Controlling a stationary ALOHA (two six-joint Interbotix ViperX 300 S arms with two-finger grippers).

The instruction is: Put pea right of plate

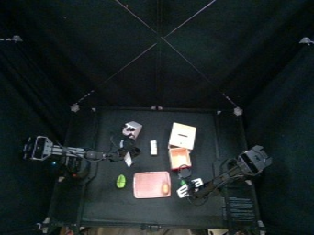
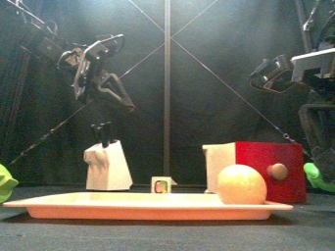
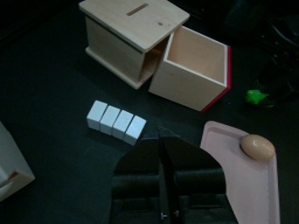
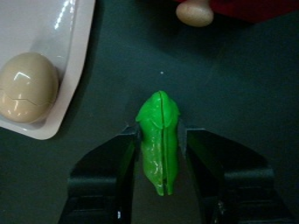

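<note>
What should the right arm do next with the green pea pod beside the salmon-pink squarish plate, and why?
Probably ease down and open the right gripper. Its jaws close on the green pea pod, which already sits low to the right of the salmon-pink squarish plate, clear of its rim, so only releasing seems left.

Non-task items: beige egg [image 2: 241, 184], red-sided open box [image 3: 195, 68] touching slotted pale wooden box [image 3: 126, 35], white ridged block [image 3: 117, 122] nearby, another green thing [image 1: 121, 182] on plate's far side.
</note>
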